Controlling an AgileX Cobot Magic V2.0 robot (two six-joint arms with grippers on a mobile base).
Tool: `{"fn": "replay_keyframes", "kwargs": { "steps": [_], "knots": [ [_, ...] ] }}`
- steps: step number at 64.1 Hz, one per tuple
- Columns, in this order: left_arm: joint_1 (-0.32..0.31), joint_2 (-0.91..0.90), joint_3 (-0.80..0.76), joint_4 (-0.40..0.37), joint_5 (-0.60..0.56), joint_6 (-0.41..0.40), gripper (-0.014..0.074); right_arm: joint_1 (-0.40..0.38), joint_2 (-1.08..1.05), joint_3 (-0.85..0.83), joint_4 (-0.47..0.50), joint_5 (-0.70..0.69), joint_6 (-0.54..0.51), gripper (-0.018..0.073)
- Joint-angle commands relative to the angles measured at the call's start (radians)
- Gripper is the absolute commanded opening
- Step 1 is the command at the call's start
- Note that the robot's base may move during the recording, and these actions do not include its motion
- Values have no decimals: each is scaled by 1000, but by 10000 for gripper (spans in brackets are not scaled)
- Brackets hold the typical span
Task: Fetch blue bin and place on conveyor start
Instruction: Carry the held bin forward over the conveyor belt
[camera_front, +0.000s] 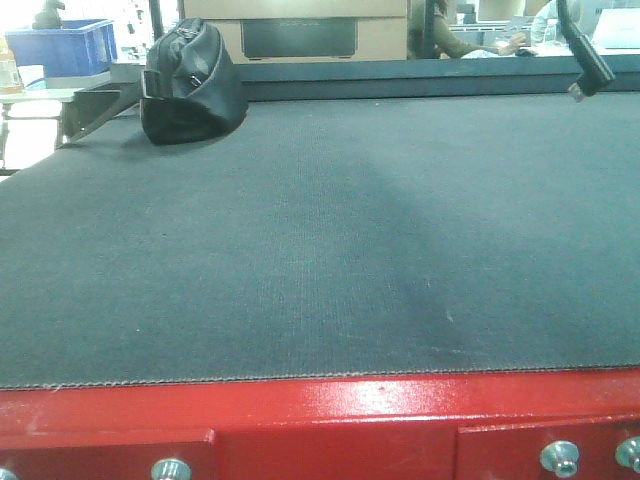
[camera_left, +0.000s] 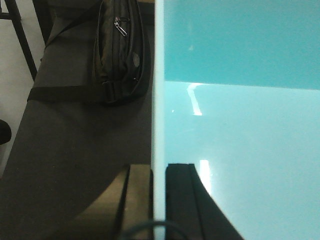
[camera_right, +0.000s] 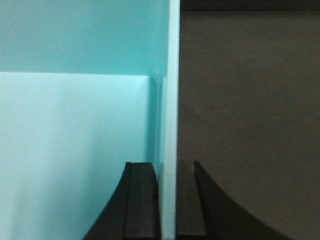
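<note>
Blue bin (camera_left: 240, 125), held over the conveyor start's grey belt (camera_front: 320, 250); resting or lifted cannot be told. Left gripper (camera_left: 159, 172) and right gripper (camera_right: 168, 170) each clamp a wall. Black bag (camera_left: 120, 50) lies beside it; red frame (camera_front: 320, 410) edges the belt.

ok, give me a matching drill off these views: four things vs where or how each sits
1 blue bin
2 black bag
3 red frame
4 dark blue crate

A bolted along the belt's near edge
B background, far left, off the belt
C wall clamped by left pincer and right pincer
D lying on the belt, far end, left

Pairs: 1-C, 2-D, 3-A, 4-B
</note>
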Motion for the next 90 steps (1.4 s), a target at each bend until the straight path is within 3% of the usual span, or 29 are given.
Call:
{"fn": "replay_keyframes", "kwargs": {
  "steps": [1,64,74,83,90],
  "knots": [
    [2,-13,-15,55,-19,0,-111,-11,-17,-11,-59,6,-16,-165],
    [2,-13,-15,54,-29,0,-111,-11,-17,-11,-57,-79,-16,-165],
    [2,-5,-15,6,-37,0,-111,-13,-5,-11,-39,-28,4,-165],
    [2,31,18,4,-61,-36,-111,-24,28,46,-20,-28,4,-165],
    [2,56,92,4,-117,-65,-111,-33,42,142,-16,-114,41,-167]
  ]
}}
